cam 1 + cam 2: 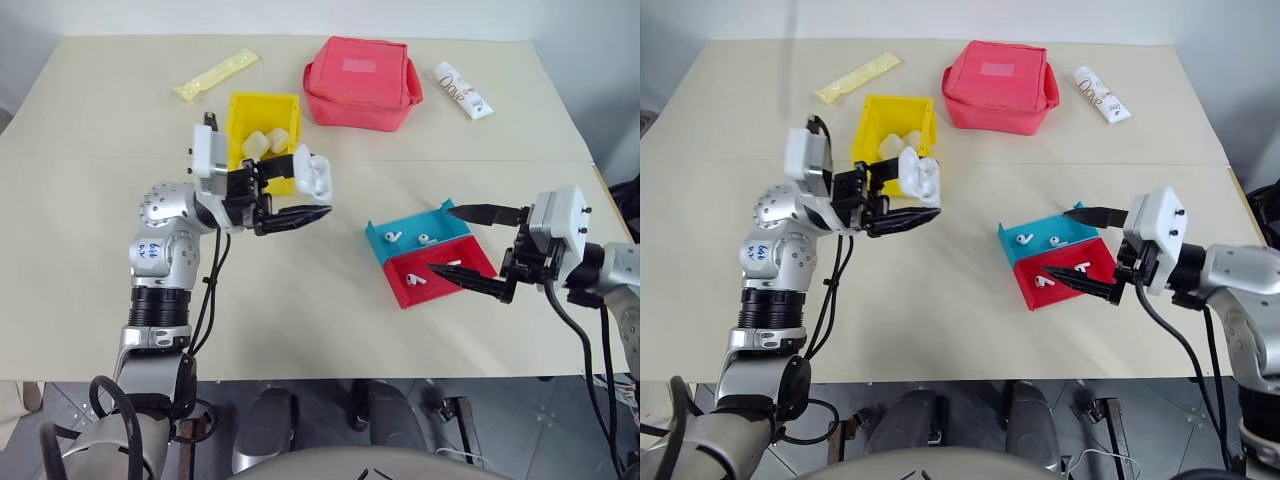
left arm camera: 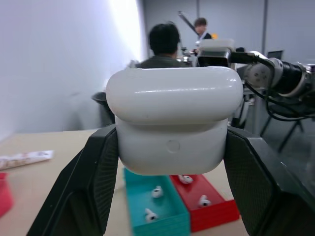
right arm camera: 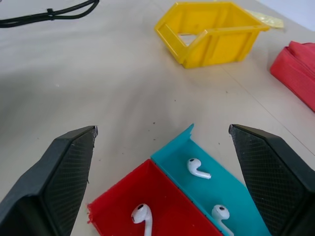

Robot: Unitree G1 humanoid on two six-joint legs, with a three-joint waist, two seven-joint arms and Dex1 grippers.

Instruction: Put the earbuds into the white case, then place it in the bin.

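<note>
My left gripper (image 1: 318,192) is shut on the white case (image 1: 313,175), holding it above the table just right of the yellow bin (image 1: 262,105). The case's lid looks raised, and the case sits between both fingers (image 2: 98,167) in the left wrist view. Several earbuds lie in two small trays: two in the blue tray (image 1: 445,222), such as one earbud (image 1: 392,237), and others in the red tray (image 1: 470,252), such as one earbud (image 1: 416,279). Over these trays my right gripper (image 1: 441,239) stands open and empty.
The bin holds off-white cases (image 1: 265,142). A red pouch (image 1: 360,82), a yellow packet (image 1: 215,75) and a white tube (image 1: 462,90) lie at the table's far side. People (image 2: 165,46) sit in the background of the left wrist view.
</note>
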